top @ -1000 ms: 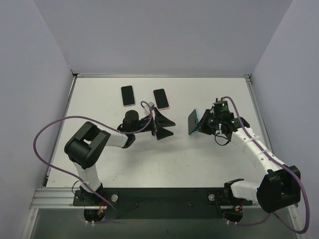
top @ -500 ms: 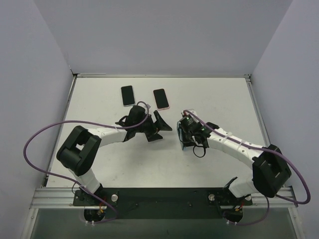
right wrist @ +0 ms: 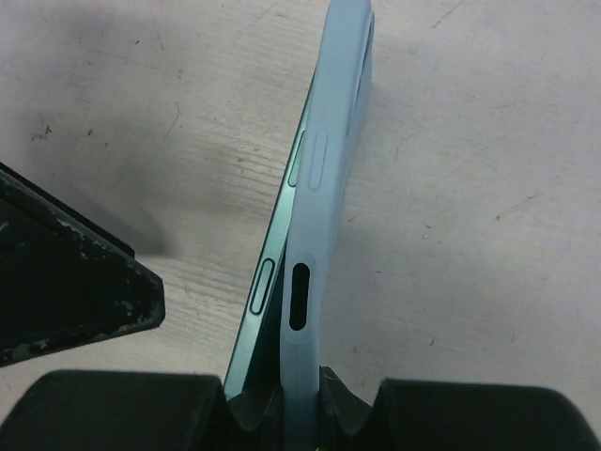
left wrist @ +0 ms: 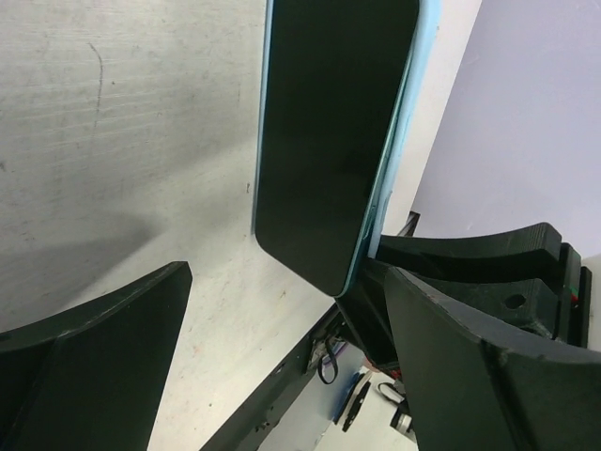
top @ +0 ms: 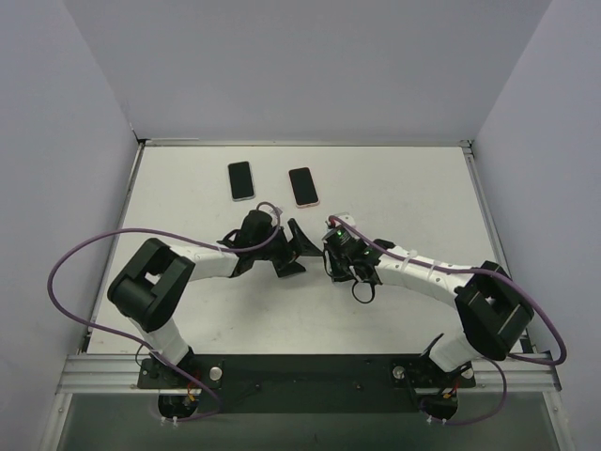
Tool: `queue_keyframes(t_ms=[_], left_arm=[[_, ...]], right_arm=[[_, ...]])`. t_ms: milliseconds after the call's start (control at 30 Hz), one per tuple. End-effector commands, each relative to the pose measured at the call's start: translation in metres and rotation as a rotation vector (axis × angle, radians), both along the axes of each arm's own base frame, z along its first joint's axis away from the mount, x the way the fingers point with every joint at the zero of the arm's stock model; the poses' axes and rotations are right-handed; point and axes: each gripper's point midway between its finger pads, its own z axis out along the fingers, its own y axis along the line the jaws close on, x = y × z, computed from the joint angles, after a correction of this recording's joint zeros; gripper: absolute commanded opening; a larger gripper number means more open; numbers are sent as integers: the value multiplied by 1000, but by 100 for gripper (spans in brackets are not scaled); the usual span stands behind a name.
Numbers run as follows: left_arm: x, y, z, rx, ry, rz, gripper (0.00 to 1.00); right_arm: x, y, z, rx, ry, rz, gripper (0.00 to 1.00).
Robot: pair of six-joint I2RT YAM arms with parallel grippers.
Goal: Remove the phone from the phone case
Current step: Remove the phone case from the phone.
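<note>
The right arm's jaws [right wrist: 300, 395] are clamped narrow on one end of a pale blue soft phone case [right wrist: 329, 160], holding it on edge over the white counter [top: 394, 188] near the middle of the workspace. The dark-screened smartphone with a green metal frame [left wrist: 329, 141] is partly out of the case, one long edge tilted clear of it. Its glass face is turned toward the left arm, and its side buttons show on the bare frame beside the case's edge in the right wrist view. Whether the free end of the case touches the counter cannot be told.

The left arm's jaws [top: 300, 249] stand wide apart just beside the phone. One black finger [left wrist: 94, 357] lies on each side of the screen's rounded lower corner, and neither touches it. From above, the two wrists meet almost nose to nose, with the phone and its case between them.

Two more handsets lie flat and well apart from the arms toward the far edge of the counter. They are a black phone with a pale rim [top: 241, 180] on the left and a black phone in a pink-red case [top: 302, 186] just to its right.
</note>
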Motion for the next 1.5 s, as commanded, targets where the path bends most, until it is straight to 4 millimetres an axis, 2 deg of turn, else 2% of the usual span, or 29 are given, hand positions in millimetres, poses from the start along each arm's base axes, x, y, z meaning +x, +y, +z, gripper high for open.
queue_keyframes(t_ms=[0, 200, 500, 667, 767, 1100, 1267, 1333, 1400, 1433, 1467], left_arm=[[3, -5, 19, -25, -121, -44, 95], [1, -9, 18, 19, -161, -101, 94], [6, -16, 12, 87, -172, -150, 84], [7, -20, 9, 171, -171, -176, 78], [5, -14, 1, 233, -161, -178, 75], [-1, -11, 2, 238, -163, -155, 69], [0, -19, -1, 276, -167, -183, 68], [-1, -20, -8, 325, -164, -186, 66], [8, -20, -5, 377, -192, -166, 62], [2, -17, -13, 427, -177, -184, 60], [7, -20, -8, 441, -194, -180, 58]], right_arm=[[-1, 21, -12, 71, 21, 33, 0], [-4, 28, -18, 100, 35, 51, 0], [-9, 29, -25, 121, 68, 36, 0], [-7, 36, -20, 165, 66, 43, 0], [-6, 37, -18, 182, 70, 38, 0], [-3, 33, -16, 244, 92, 3, 0], [-3, 33, -13, 246, 88, 14, 0], [-3, 33, -12, 246, 86, 16, 0], [-3, 33, -10, 247, 85, 15, 0], [-4, 33, -9, 249, 85, 16, 0], [-4, 33, -8, 250, 84, 17, 0]])
